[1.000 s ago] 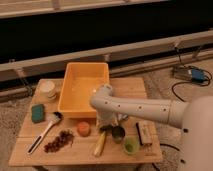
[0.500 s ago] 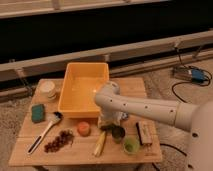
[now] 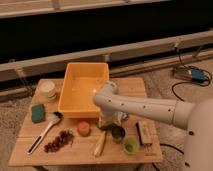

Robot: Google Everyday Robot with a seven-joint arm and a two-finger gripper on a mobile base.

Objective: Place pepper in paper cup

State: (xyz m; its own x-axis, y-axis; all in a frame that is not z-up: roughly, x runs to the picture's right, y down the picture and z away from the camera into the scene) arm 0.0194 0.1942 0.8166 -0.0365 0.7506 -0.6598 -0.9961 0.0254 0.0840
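**A:** What changes over the last 1 second?

**B:** Very little; the arm [image 3: 145, 107] swings its elbow a touch toward 3 o'clock, near the front wall of the yellow bin [image 3: 80, 114]; the gripper [image 3: 109, 121] stays low over the front middle of the table [image 3: 75, 152]; none of the loose things shift.

**A:** Where is the pepper?

**B:** The pepper [image 3: 105, 128] lies on the wood right under the gripper; the orange piece [image 3: 83, 128] sits at its 9 o'clock and the dark metal cup [image 3: 118, 133] just beside it at 3 o'clock; it does not look lifted, though the wrist hides part of it.

**A:** Is the gripper clenched on it or released?

**B:** I cannot tell; the wrist and the dark cup crowd that spot.

**A:** So what does this mean for the task?

**B:** I judge the pick is not finished; the arm is settling rather than carrying; the paper cup [image 3: 48, 89] stands well apart at about 10 o'clock from the pepper, at the table's far left corner beside the bin, and looks to hold no pepper; 1 lift and 1 long carry past the bin's corner are left; the close metal cup is the likeliest thing to get knocked.
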